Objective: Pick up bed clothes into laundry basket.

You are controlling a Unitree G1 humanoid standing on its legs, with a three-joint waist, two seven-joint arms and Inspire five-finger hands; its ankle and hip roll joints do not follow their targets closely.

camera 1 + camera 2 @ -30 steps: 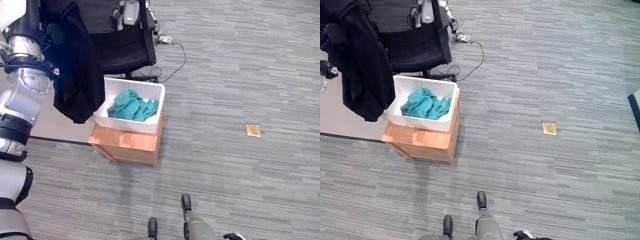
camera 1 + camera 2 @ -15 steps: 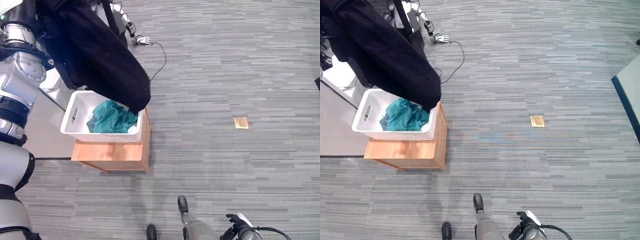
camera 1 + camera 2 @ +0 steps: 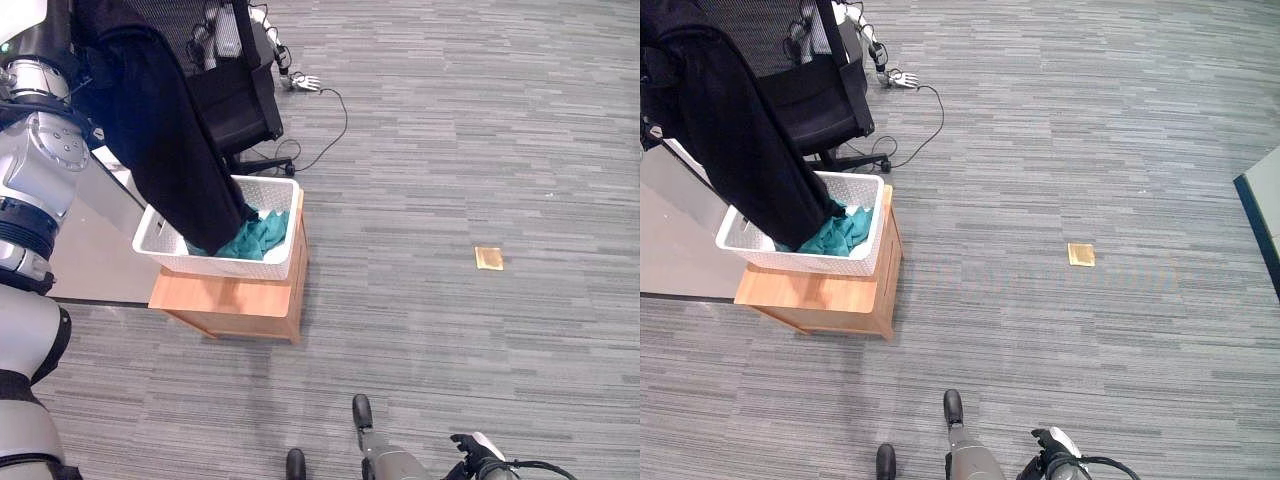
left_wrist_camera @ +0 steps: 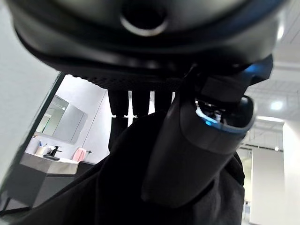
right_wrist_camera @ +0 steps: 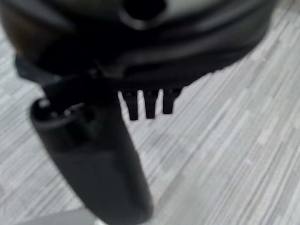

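Grey striped carpet surrounds a wooden stand (image 3: 235, 300) at left of frame, bearing the white laundry basket (image 3: 272, 268) with a teal cloth (image 3: 258, 235) inside. Left hand (image 4: 187, 154) is clamped on the black garment (image 3: 170, 140), hem already in the basket. Step: depositing. Next: lower, release. Right hand (image 5: 93, 154) hangs relaxed, empty.

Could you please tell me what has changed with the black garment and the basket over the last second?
The black garment, held in the left hand, swung from beside the white laundry basket over it, and now hangs with its lower end inside, on the teal cloth. The camera shifted too. The basket stays on the wooden stand; the right hand stays idle.
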